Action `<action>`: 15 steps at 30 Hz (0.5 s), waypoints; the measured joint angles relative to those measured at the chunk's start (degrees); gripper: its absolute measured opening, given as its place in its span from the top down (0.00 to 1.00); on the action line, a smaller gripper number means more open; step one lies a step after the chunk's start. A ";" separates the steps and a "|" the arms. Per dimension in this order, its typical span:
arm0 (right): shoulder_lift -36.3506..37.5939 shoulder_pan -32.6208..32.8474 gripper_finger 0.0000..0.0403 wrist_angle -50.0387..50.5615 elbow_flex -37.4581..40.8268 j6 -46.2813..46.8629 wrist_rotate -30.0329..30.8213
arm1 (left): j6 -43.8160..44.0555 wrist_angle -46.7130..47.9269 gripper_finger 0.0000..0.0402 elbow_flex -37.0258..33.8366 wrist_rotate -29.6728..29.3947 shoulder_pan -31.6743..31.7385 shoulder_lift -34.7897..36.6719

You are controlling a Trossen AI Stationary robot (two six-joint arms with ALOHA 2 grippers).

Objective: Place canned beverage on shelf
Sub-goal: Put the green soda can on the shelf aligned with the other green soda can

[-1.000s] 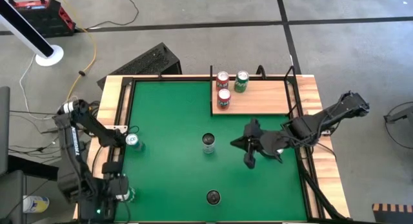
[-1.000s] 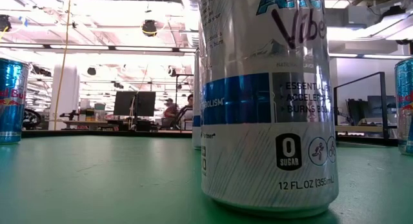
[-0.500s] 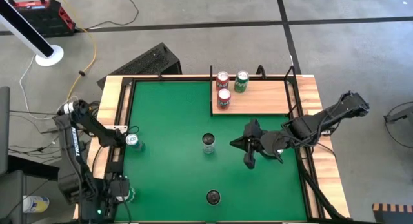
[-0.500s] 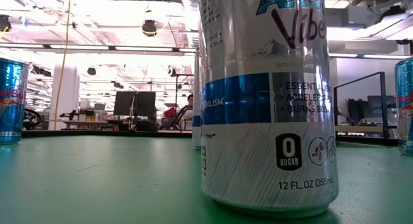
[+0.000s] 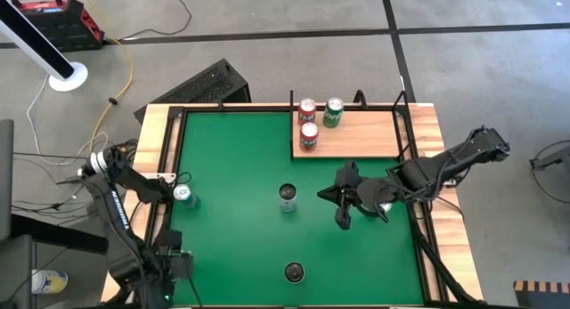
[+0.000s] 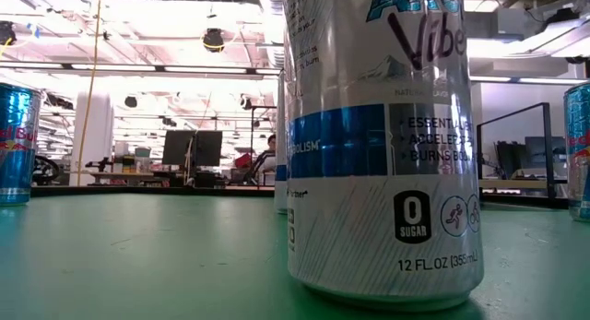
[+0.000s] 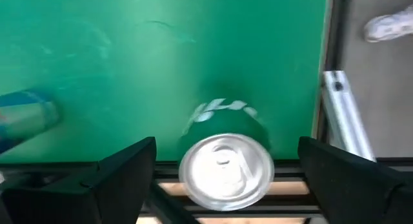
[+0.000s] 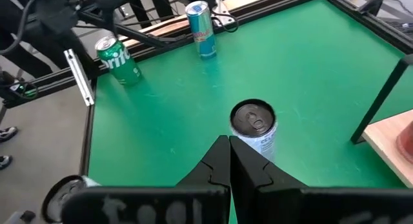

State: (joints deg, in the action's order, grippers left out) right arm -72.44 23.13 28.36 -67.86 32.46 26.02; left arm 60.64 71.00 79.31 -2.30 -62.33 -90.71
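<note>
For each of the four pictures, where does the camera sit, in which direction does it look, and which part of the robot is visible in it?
High view: above the table, straight down; both arms, shelf.
Low view: at felt level, looking level across; silver can fills it, no arm visible.
Left wrist view: above the green can, looking down; left gripper open astride it.
Right wrist view: over the felt, facing the left arm's side; right gripper shut, black-topped can ahead.
Shared: both wrist views show that green can and the blue can.

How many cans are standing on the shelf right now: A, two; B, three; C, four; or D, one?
B: the high view shows two red cans and one green can on the shelf.
</note>
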 joint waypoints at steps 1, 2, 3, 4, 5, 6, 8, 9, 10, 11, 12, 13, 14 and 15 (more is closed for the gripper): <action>0.00 -0.27 0.94 0.00 0.00 -0.08 -0.04 | 0.09 -1.36 0.10 -0.74 0.17 -0.01 0.24; 0.00 -0.54 0.94 -0.04 0.00 -0.12 -0.10 | 0.50 -2.81 0.10 -1.65 0.05 -0.02 0.58; 0.00 -0.88 0.94 -0.06 -0.01 -0.12 -0.19 | 1.04 -4.05 0.10 -2.61 -0.21 -0.10 1.07; 0.00 -1.06 0.94 -0.06 -0.01 -0.12 -0.21 | 1.64 -4.62 0.10 -3.35 -0.53 -0.30 1.63; 0.00 -1.22 0.94 -0.05 -0.01 -0.12 -0.22 | 2.32 -4.51 0.10 -3.89 -1.07 -0.52 2.13; 0.00 -1.22 0.94 -0.04 0.00 -0.12 -0.25 | 3.14 -4.25 0.10 -4.38 -1.50 -0.72 2.65; 0.00 -1.17 0.94 -0.04 -0.01 -0.12 -0.38 | 4.70 -4.60 0.10 -5.45 -1.53 -1.08 3.46; 0.00 -1.06 0.94 -0.03 -0.01 -0.12 -0.49 | 5.44 -5.02 0.10 -5.79 -1.29 -1.35 3.67; 0.00 -0.98 0.94 0.02 -0.02 -0.12 -0.75 | 6.06 -5.46 0.10 -6.05 -0.78 -1.69 3.73; 0.00 -0.84 0.94 0.15 -0.01 -0.12 -0.85 | 6.25 -5.56 0.10 -6.25 0.04 -1.99 3.76; 0.00 -0.63 0.94 0.31 0.00 -0.12 -0.85 | 6.32 -5.59 0.10 -6.49 0.63 -2.36 3.72; 0.00 -0.56 0.94 0.49 -0.02 -0.12 -0.85 | 6.44 -5.58 0.10 -6.68 0.90 -2.71 3.60; 0.00 -0.53 0.94 0.66 -0.02 -0.11 -0.85 | 6.60 -5.74 0.10 -6.97 1.02 -3.00 3.53; 0.00 -0.44 0.94 0.85 0.00 -0.01 -0.85 | 6.79 -6.11 0.10 -7.44 0.97 -3.11 3.51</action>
State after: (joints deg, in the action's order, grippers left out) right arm -72.44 22.69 29.21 -67.86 32.45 25.17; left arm 67.43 64.88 71.87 -1.34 -65.44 -87.20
